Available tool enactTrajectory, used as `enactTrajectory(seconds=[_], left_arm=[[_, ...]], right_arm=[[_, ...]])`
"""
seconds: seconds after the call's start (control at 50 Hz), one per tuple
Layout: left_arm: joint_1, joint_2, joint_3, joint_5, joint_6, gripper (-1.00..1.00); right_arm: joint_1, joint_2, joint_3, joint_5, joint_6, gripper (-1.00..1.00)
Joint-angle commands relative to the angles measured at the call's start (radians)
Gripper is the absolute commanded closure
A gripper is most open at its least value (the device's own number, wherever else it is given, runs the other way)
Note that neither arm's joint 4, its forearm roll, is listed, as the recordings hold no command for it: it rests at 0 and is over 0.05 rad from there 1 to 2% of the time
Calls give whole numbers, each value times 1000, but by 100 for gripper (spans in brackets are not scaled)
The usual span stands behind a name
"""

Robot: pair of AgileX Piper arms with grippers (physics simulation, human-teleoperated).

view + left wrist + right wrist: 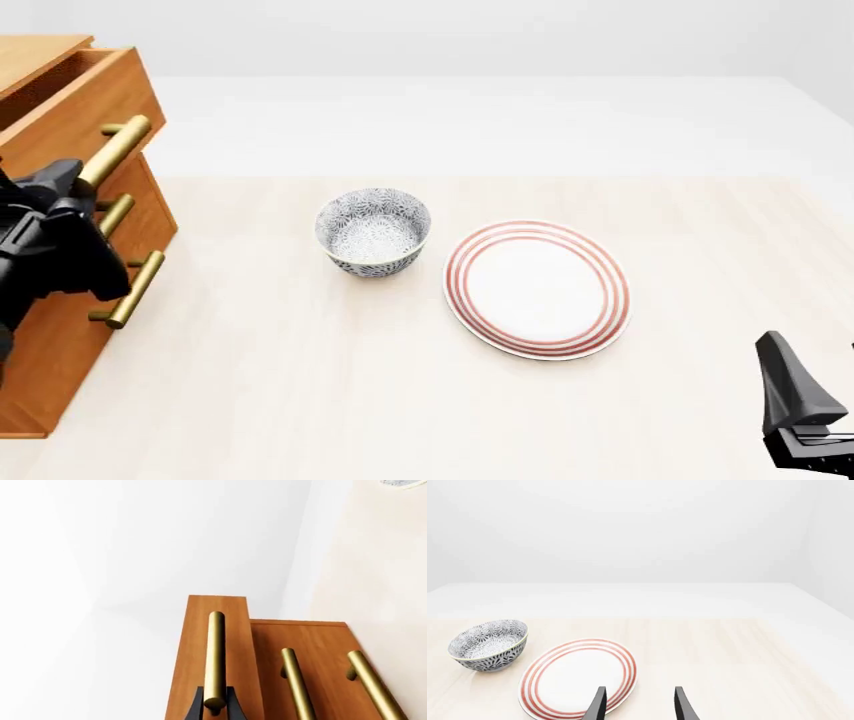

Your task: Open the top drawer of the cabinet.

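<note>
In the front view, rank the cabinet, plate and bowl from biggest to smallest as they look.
1. cabinet, by far the largest, though cut off at the picture's left edge.
2. plate.
3. bowl, clearly smaller across than the plate beside it.

The front view looked down over the table (400, 400); the left wrist view sat close against the cabinet (320, 670) — the right wrist view shared the bowl (488, 645) and plate (579, 677).
</note>
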Motion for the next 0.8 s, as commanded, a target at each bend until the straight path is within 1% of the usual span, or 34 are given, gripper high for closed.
enactTrajectory(seconds=[0.02,0.08,0.16,0.34,0.38,0.56,0.8], left_arm=[[-78,-17,-10,-2,9,100],[-89,-27,-23,18,-4,100],[-104,-33,-23,24,-4,100],[-124,-30,-21,17,-8,100],[-132,-32,-29,28,-22,100],[-150,-36,-27,30,-37,100],[-171,-63,-16,35,-31,100]], right_arm=[[0,0,0,0,0,-100],[0,0,0,0,0,-100],[0,0,0,0,0,-100],[0,0,0,0,0,-100],[0,0,0,0,0,-100],[0,0,0,0,0,-100],[0,0,0,0,0,-100]])
